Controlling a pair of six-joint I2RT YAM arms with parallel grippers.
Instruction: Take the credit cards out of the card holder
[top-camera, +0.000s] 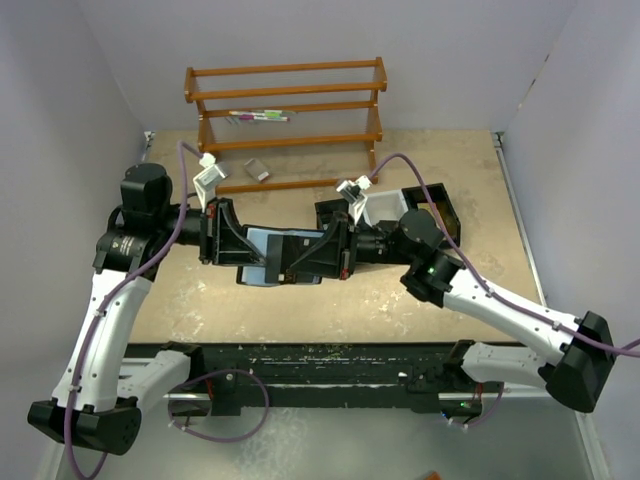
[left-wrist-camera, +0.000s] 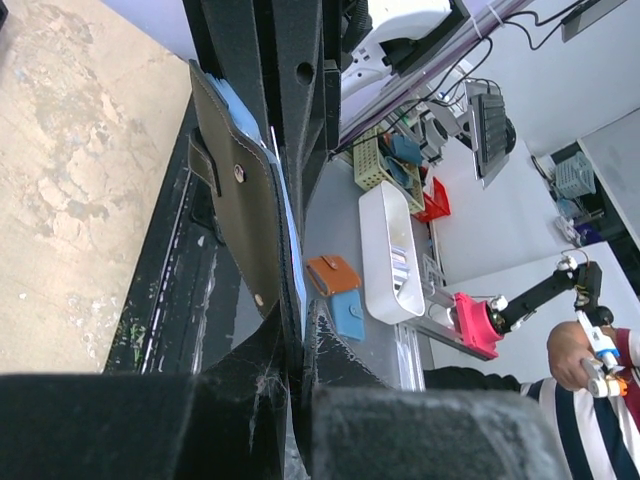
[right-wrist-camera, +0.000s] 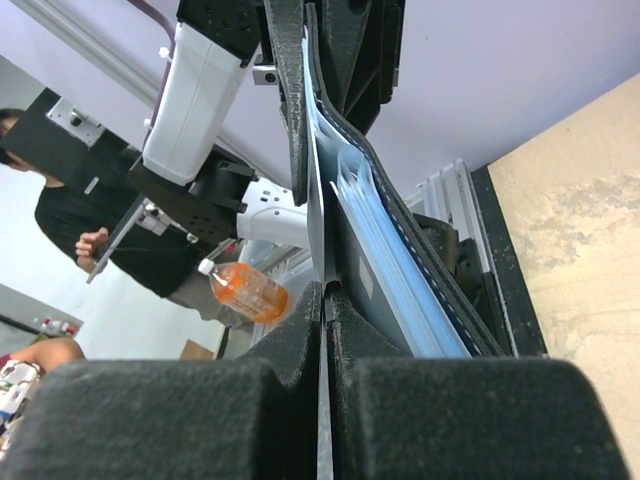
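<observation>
High above the table (top-camera: 400, 300), the left gripper (top-camera: 248, 252) and right gripper (top-camera: 305, 260) are both clamping shut on opposite ends of the card holder (top-camera: 272, 248), its blue lining facing up; no credit cards are showing. An uneven pull is probably risking a slip or drop. Farther back, a grey block (top-camera: 257, 170), a tray (top-camera: 420, 205) and a wooden rack (top-camera: 285, 110) are sitting well apart, blocking nothing.

I can't read any text, brand or number from my feeds; the small pale marking (top-camera: 119, 243) on the left arm (top-camera: 105, 300) is too tiny to make out in the top view
</observation>
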